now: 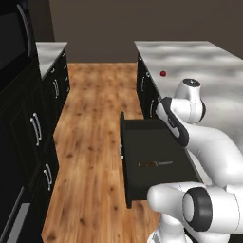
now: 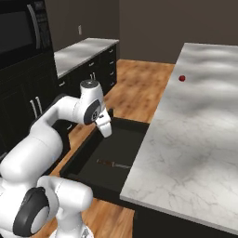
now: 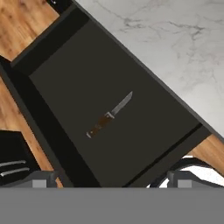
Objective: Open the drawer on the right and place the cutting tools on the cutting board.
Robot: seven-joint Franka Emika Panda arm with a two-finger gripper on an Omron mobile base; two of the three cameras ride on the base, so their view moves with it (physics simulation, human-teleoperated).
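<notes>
Hand view: tool (image 3: 109,181) apparently wide open, empty, above knife (image 3: 108,115).

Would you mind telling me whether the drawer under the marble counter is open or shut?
Open: the drawer is pulled out over the wood floor, its dark interior exposed with a knife lying inside.

Two base views from behind the arm, left and right, looking forward and down, sharing the open drawer (image 1: 156,161) and counter (image 2: 195,121) — hand view looking steeply down, nearer, into that drawer.
</notes>
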